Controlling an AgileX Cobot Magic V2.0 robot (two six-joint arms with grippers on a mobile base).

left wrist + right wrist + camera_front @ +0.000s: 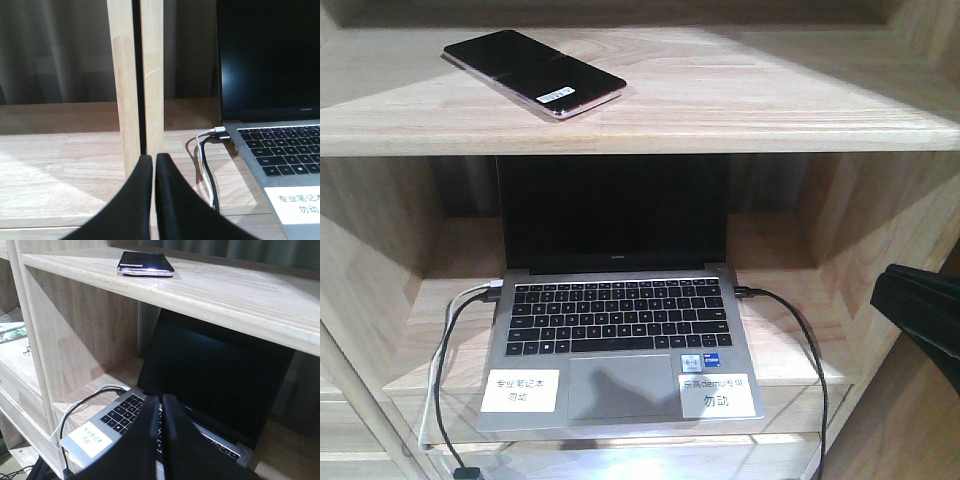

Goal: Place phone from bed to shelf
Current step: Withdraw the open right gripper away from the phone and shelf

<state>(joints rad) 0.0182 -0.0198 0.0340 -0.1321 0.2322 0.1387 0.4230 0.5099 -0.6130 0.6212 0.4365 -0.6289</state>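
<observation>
The black glossy phone (533, 72) lies flat on the upper pale-wood shelf (740, 100), near its front left, with a white sticker at its near end. The right wrist view shows the phone (145, 263) on the same shelf (215, 295), far above my gripper. My right gripper (161, 401) is shut and empty, held well back in front of the laptop. My left gripper (153, 159) is shut and empty, in front of a wooden upright. The bed is out of view.
An open grey laptop (620, 340) with a dark screen sits on the lower board, with white stickers on its palm rest. Cables (450, 340) run from both of its sides. A double wooden upright (136, 75) stands left of the laptop. A black arm part (925, 310) juts in at right.
</observation>
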